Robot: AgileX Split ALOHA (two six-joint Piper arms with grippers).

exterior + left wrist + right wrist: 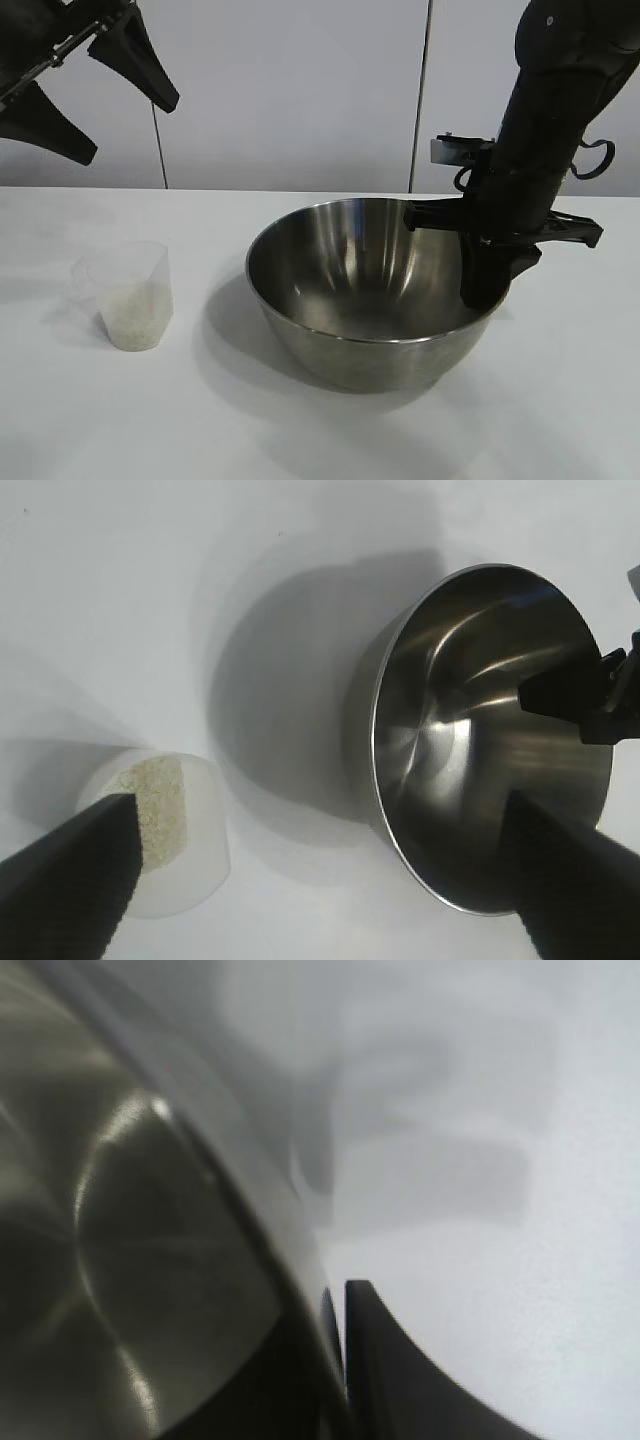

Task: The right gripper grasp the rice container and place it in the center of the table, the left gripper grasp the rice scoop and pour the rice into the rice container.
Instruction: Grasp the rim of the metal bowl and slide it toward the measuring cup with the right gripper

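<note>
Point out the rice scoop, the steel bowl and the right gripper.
rice scoop [128, 296]: exterior view, its rice-filled side wall.
steel bowl [330, 262]: exterior view, its inner wall.
right gripper [487, 283]: exterior view, fingers at the bowl's rim.

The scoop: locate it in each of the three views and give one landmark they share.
Exterior: the scoop stands on the table at the left, apart from the bowl, rice in it.
Left wrist: scoop at lower left, partly behind a finger.
Right wrist: not in it.
Shared landmark: the bowl, seen in all three.
</note>
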